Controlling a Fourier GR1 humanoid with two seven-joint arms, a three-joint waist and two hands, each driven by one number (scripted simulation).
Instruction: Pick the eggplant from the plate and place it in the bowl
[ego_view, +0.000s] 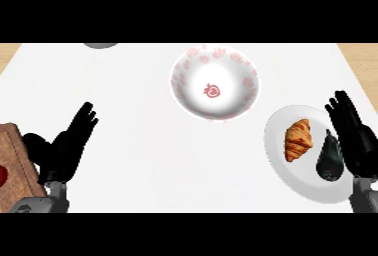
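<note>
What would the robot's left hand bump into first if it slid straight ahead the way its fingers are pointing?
Probably the grey object. The left hand points up and slightly right across bare counter. The bowl lies well right of that line, and the grey object at the far edge seems closest to it, though depth is unclear.

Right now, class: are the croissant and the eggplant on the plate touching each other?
Apart. The head view shows a strip of white plate between the croissant and the eggplant.

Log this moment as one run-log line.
dark eggplant: on white plate, beside croissant | white red-patterned bowl: empty | right hand: open, beside eggplant | left hand: open, resting
</note>
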